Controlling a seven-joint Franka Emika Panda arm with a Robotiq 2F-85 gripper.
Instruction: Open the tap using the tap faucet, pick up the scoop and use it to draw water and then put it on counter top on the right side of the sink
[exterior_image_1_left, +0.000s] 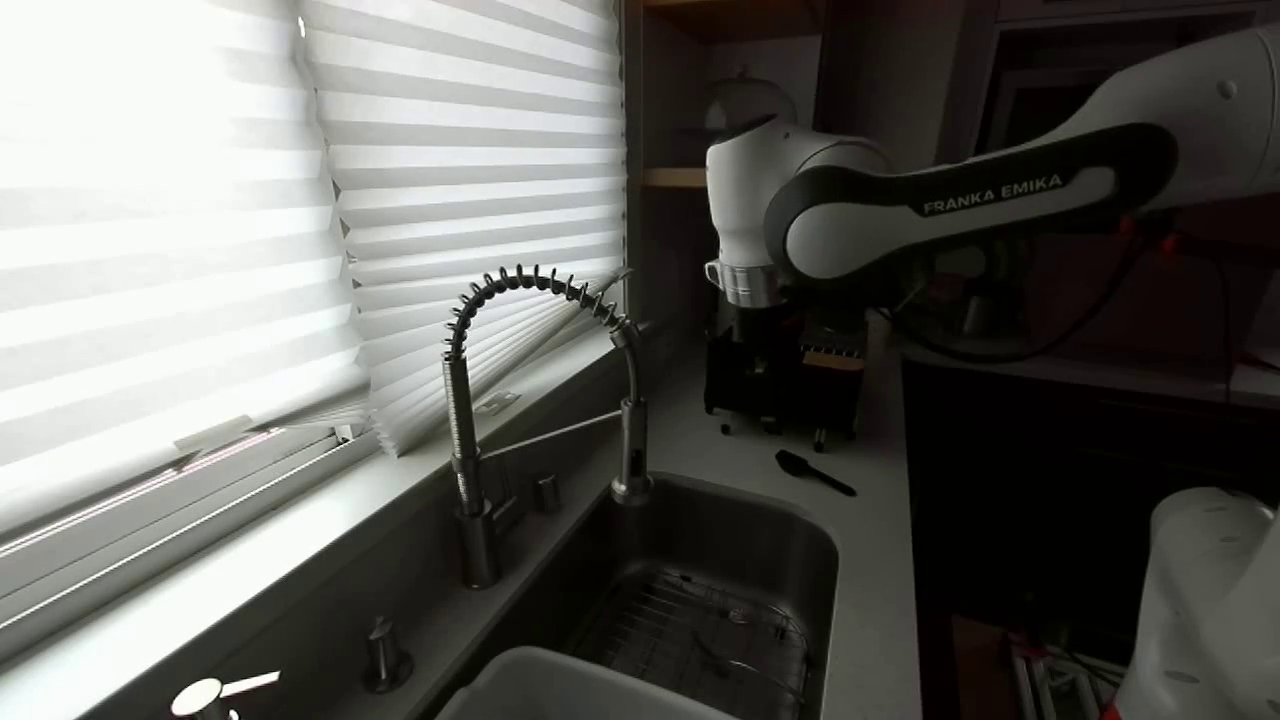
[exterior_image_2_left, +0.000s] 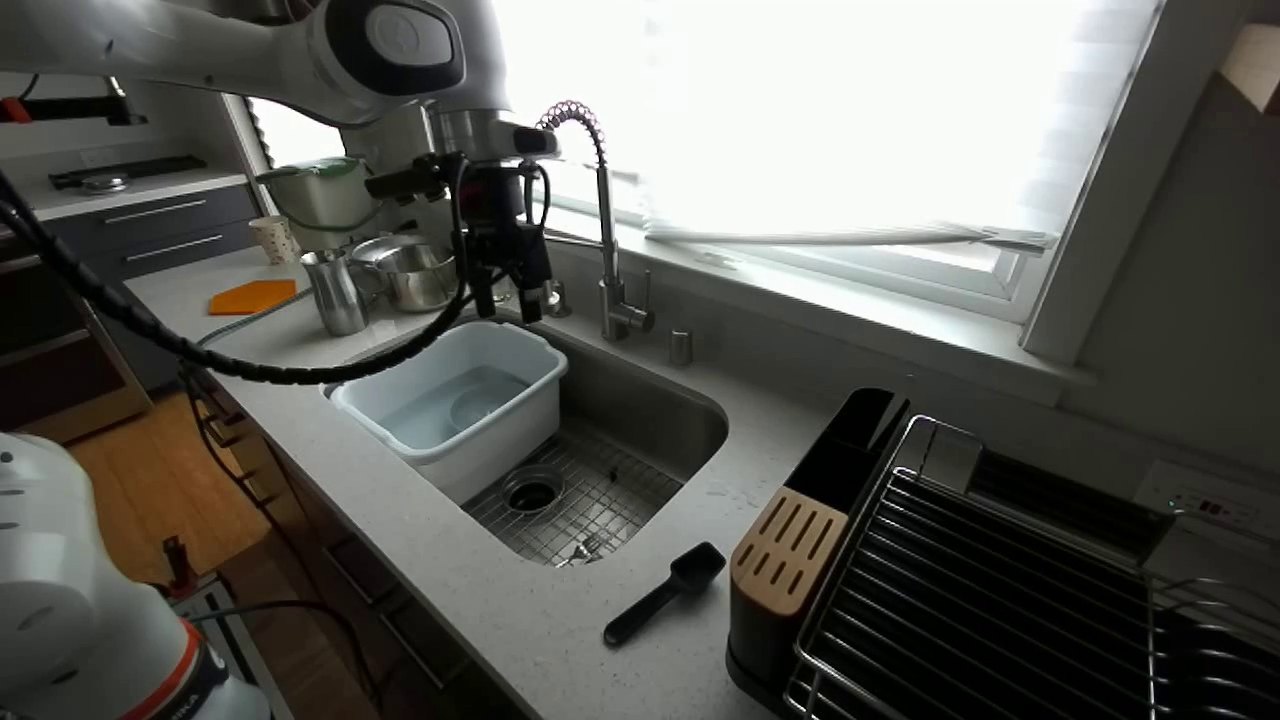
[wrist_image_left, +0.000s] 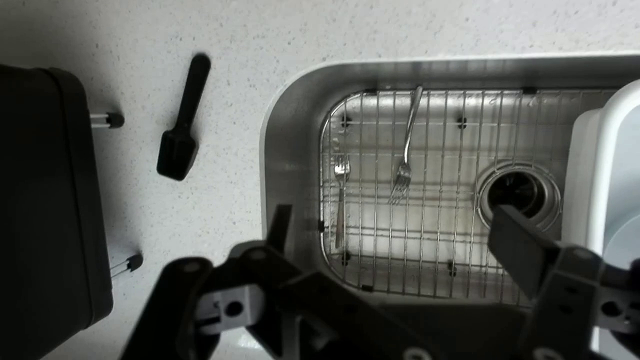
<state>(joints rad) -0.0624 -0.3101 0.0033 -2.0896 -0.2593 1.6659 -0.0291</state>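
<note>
The scoop (exterior_image_2_left: 668, 590) lies black and flat on the pale counter top (exterior_image_2_left: 560, 625), between the sink (exterior_image_2_left: 655, 425) and the dish rack. It also shows in the wrist view (wrist_image_left: 182, 120) and in an exterior view (exterior_image_1_left: 815, 473). The tap (exterior_image_1_left: 468, 450) stands at the window side of the sink, its spray head (exterior_image_1_left: 632, 445) pointing down; its neck also shows in an exterior view (exterior_image_2_left: 607, 215). No stream of water shows. My gripper (wrist_image_left: 395, 222) is open and empty above the sink, fingers wide apart; it hangs near the tap in an exterior view (exterior_image_2_left: 508, 302).
A white tub (exterior_image_2_left: 505, 440) stands in the sink. Two forks (wrist_image_left: 402, 175) (wrist_image_left: 341, 172) lie at its wire grid. The black dish rack (exterior_image_2_left: 970, 580) and utensil holder (exterior_image_2_left: 785, 550) stand beside the scoop. A metal pitcher (exterior_image_2_left: 336, 295) and pot (exterior_image_2_left: 420, 280) stand behind the tub.
</note>
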